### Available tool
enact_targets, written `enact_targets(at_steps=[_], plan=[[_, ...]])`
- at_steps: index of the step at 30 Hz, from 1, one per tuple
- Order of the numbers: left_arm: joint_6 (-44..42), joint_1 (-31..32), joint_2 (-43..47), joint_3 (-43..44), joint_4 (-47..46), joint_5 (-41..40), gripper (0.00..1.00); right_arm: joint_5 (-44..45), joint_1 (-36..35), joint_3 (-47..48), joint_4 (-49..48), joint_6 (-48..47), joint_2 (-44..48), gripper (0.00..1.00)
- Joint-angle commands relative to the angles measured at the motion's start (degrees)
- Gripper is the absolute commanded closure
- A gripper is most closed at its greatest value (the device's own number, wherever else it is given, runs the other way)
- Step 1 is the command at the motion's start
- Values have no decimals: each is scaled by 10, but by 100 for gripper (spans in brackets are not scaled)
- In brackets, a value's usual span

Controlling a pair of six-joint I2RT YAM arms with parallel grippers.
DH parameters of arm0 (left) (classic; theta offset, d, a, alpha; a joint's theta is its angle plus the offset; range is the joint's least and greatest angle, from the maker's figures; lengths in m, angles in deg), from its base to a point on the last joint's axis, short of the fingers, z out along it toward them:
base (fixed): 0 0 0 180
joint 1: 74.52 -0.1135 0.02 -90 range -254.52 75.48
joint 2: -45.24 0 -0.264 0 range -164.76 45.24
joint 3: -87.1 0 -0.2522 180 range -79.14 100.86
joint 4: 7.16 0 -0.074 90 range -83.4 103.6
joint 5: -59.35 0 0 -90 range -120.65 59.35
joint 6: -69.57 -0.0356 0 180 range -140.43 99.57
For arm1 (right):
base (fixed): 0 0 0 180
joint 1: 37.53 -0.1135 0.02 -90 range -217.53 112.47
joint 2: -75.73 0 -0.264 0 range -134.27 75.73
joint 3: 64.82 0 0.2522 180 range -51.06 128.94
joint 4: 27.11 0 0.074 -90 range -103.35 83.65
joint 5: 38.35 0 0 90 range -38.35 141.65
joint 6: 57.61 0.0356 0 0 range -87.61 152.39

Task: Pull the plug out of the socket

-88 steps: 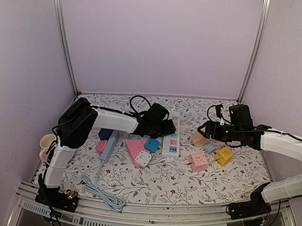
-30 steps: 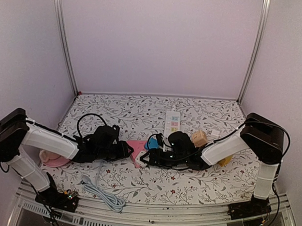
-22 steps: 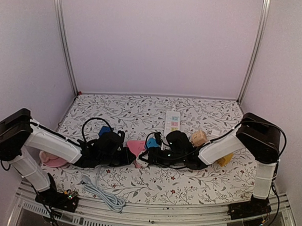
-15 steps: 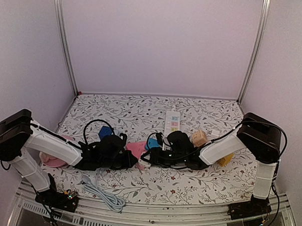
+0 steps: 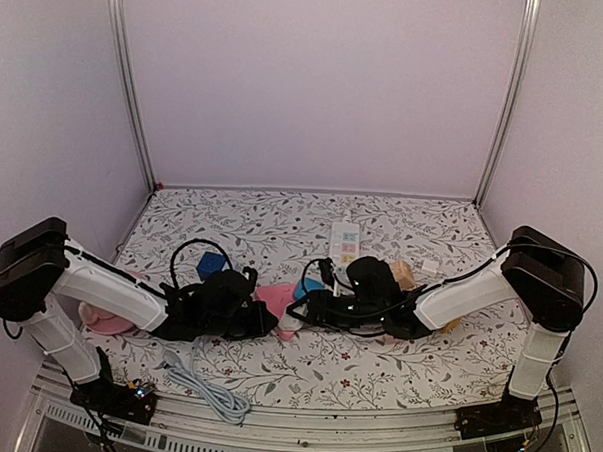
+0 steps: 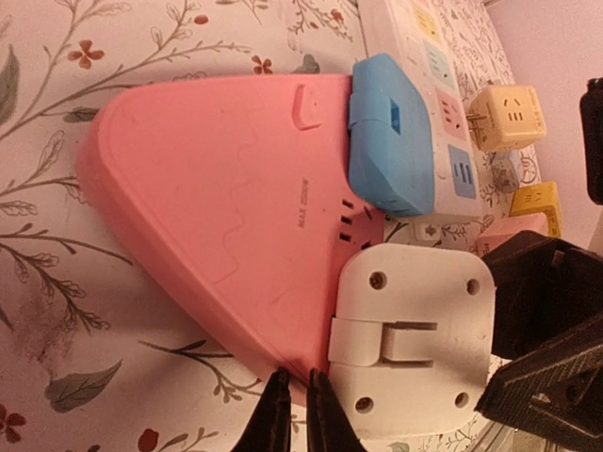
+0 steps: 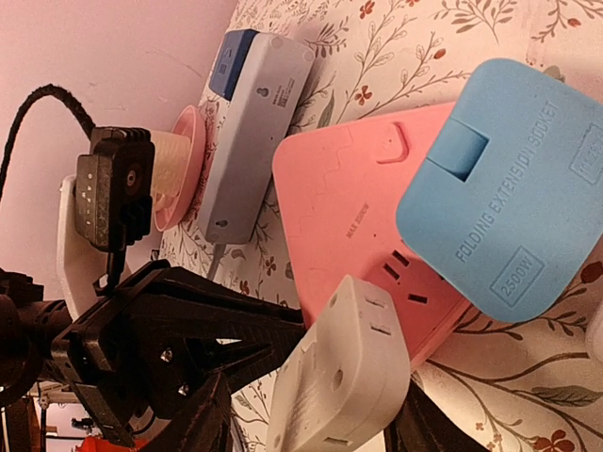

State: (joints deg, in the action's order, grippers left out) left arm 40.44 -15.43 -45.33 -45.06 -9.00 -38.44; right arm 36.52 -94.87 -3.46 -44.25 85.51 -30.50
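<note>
A pink triangular socket (image 5: 267, 296) lies on the flowered table between my arms. A blue folding plug (image 6: 391, 146) sits in its far edge. A white plug (image 6: 415, 339) sits at the near corner. My left gripper (image 6: 294, 400) is shut, against the pink socket's near edge. In the right wrist view my right gripper (image 7: 311, 414) is part open around the white plug (image 7: 339, 377), which is tilted. Three bare slots of the pink socket (image 7: 358, 217) show beside it. I cannot tell whether its pins are out.
A white power strip (image 5: 345, 240) lies just behind the socket. A grey power strip (image 7: 250, 122) and a pink saucer with a cup (image 7: 179, 169) are at the left. Yellow cube adapters (image 6: 507, 115) lie to the right. A coiled grey cable (image 5: 200, 382) is at the front.
My left gripper has shut against the pink socket's edge. My right gripper has narrowed around the white plug and drawn a little to the right.
</note>
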Motion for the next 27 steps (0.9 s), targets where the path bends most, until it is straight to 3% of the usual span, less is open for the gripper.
enact_targets(at_steps=[1, 7, 16, 22, 27], plan=[[-10, 7, -16, 16, -6, 10, 91, -22, 3, 5, 0, -14, 1, 45], [-16, 7, -18, 12, -15, 17, 91, -45, 17, 10, -8, -2, -22, 45], [-5, 2, -17, 8, -21, 17, 89, -80, 37, 19, -34, 14, -51, 69], [36, -16, 22, -41, -26, -10, 70, -91, 47, 6, -57, 28, -53, 86], [64, -49, 54, -96, -71, -18, 51, -97, 49, 1, -70, 33, -55, 90]])
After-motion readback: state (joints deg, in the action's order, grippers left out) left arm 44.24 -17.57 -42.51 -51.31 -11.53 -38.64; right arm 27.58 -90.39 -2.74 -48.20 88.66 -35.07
